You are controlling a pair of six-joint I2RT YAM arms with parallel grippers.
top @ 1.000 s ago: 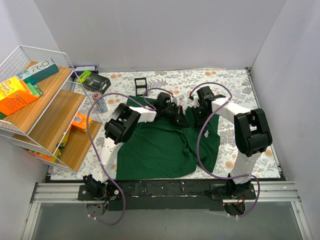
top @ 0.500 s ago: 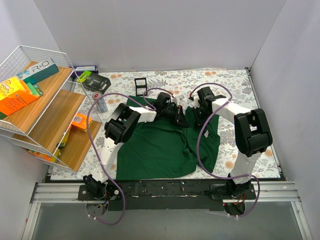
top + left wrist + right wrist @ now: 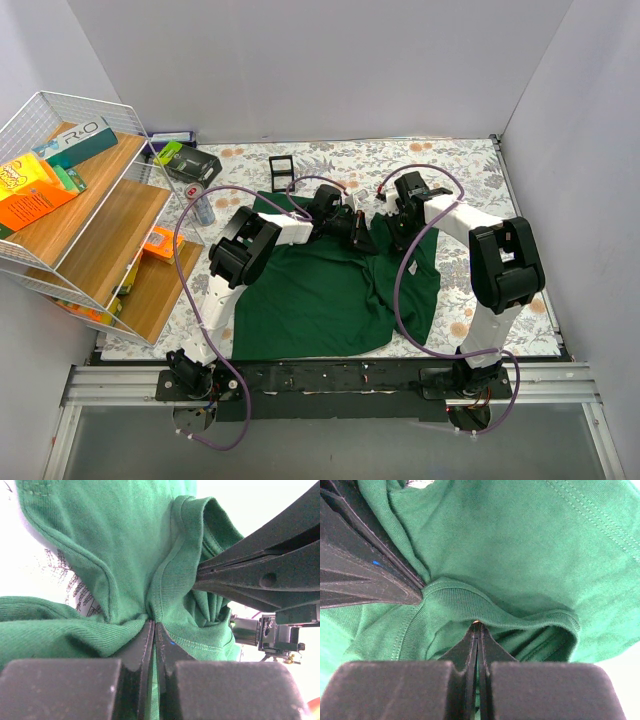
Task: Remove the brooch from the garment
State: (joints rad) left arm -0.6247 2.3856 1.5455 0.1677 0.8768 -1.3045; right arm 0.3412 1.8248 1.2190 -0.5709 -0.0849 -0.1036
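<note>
- The dark green short-sleeved T-shirt of soft cloth (image 3: 320, 295) lies spread on the flower-patterned worktop (image 3: 470, 165), in front of both arm bases. Its collar end is at the far side, and there the cloth is gathered up between the two arms.
- The left gripper (image 3: 360, 238) reaches to this gathered part from the left. In the left wrist view its jaws (image 3: 153, 624) are pressed together on a fold of the green cloth, just below the ribbed collar band (image 3: 170, 570).
- The right gripper (image 3: 389, 233) comes from the right and is very near the left one. In the right wrist view its jaws (image 3: 476, 625) are closed on the lower edge of the ribbed collar band (image 3: 470, 597), which makes an arch above the tips.
- Each wrist camera shows also the other gripper: the right one (image 3: 200, 575) bites the collar from the right side, and the left one (image 3: 420, 596) holds the cloth at the left.
- A white wire rack with wooden shelves (image 3: 60, 115) stands at the left edge of the worktop, with an orange box (image 3: 40, 205) on it.
- A small black square frame (image 3: 281, 165) lies beyond the T-shirt, apart from it.
</note>
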